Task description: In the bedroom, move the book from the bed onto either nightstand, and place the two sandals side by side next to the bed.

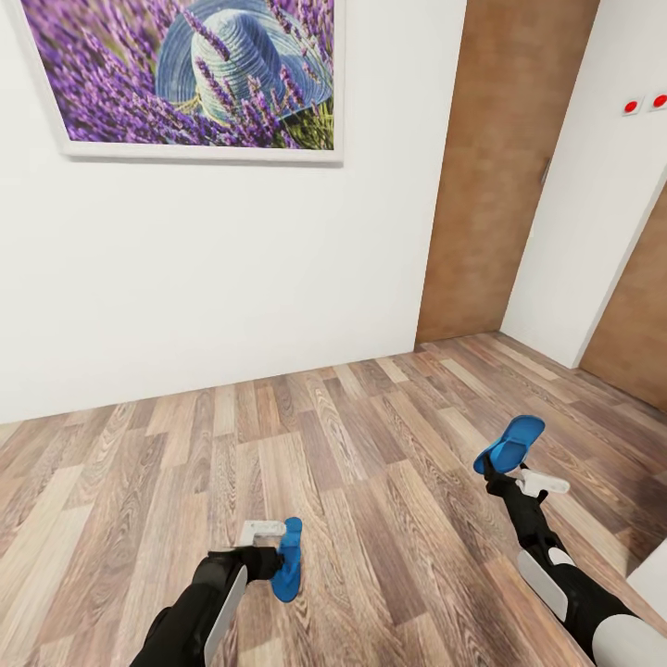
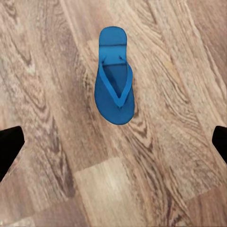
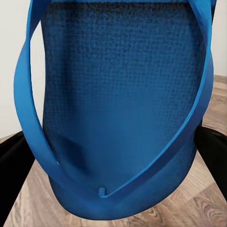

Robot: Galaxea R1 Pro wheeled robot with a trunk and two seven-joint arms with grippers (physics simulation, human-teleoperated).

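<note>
Home room, wood-plank floor (image 1: 352,445), brown door (image 1: 500,167), lavender picture (image 1: 195,74)

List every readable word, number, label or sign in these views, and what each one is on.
None can be read.
The picture shows purple flowers and a hat, with no lettering.
The two red marks high on the wall are too small to tell what they are.
Both sandals are plain blue, with no brand showing.

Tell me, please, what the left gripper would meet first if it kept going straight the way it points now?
Probably the blue sandal lying on the wood floor: it lies centred ahead between the open left gripper fingers, though how far is unclear.
</note>
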